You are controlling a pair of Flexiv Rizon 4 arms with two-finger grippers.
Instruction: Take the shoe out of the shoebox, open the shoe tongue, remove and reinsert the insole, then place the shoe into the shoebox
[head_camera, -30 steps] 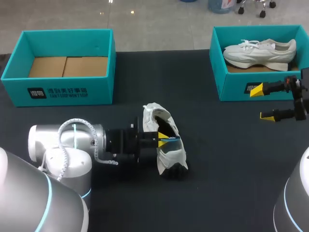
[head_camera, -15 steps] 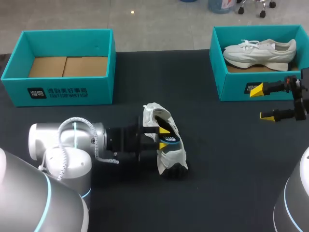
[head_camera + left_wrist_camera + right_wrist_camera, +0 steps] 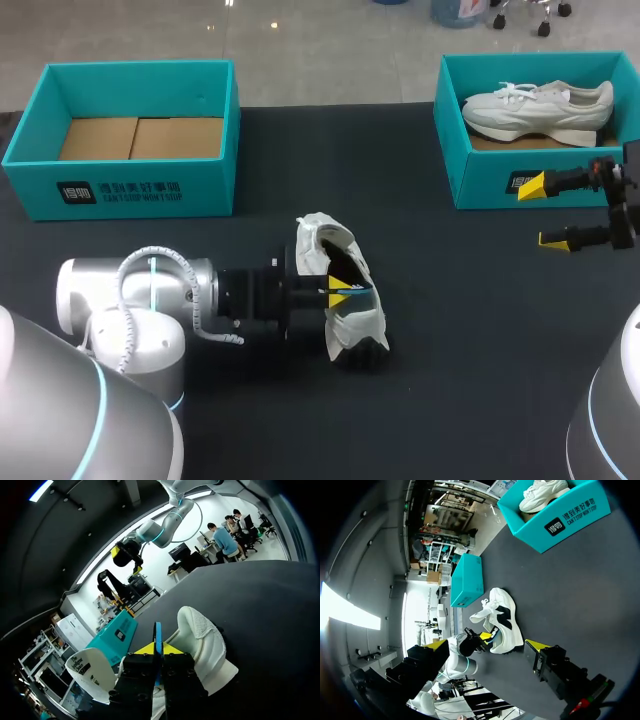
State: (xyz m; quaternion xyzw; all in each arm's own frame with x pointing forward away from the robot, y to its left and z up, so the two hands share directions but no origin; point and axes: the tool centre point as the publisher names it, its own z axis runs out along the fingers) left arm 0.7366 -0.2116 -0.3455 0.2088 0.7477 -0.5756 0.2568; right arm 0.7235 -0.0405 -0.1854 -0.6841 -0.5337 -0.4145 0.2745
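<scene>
A white shoe with black patches (image 3: 352,318) stands upright on the dark table, mid-front. My left gripper (image 3: 340,293) comes in from the left and sits at the shoe's opening, shut on the thin blue insole (image 3: 360,289). In the left wrist view the blue insole edge (image 3: 158,630) stands pinched between the yellow tips of the left gripper (image 3: 158,647), with the white shoe (image 3: 205,640) just ahead. My right gripper (image 3: 543,212) hangs open at the far right, in front of the right box, nothing between its fingers. The right wrist view shows the shoe (image 3: 502,617) far ahead of the right gripper (image 3: 485,645).
A teal shoebox (image 3: 130,190) with a cardboard floor stands at the back left. Another teal shoebox (image 3: 480,175) at the back right holds a second white shoe (image 3: 540,105). Both boxes also show in the right wrist view (image 3: 565,517) (image 3: 467,580).
Half a second ago the left gripper's fingers stood apart at the shoe opening; now they are shut on the blue insole again. The right arm has not moved.
</scene>
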